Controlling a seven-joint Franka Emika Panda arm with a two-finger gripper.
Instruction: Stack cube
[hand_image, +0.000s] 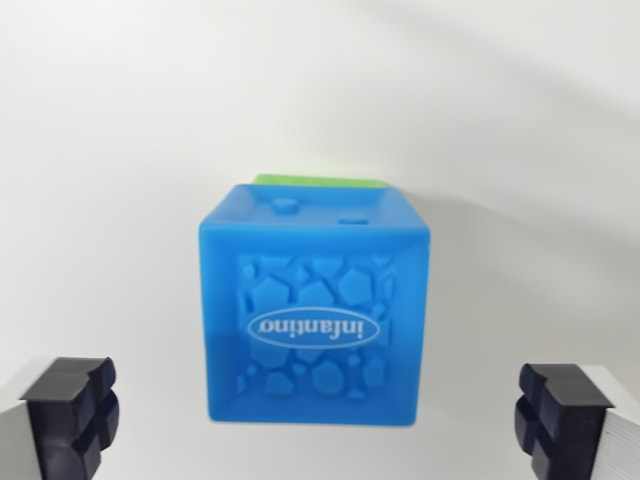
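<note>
A blue cube (313, 310) with a raised stone pattern and an upside-down "infantino" logo fills the middle of the wrist view. Behind its top edge a thin green strip of another cube (318, 180) shows; most of that cube is hidden. My gripper (320, 425) is open. Its two dark fingertips (72, 415) sit at the bottom corners of the view, wide apart, one on each side of the blue cube and touching nothing. The blue cube's lower edge lies between them.
A plain white surface (120, 150) surrounds the cubes on every side. A soft shadow falls to the right of the cubes.
</note>
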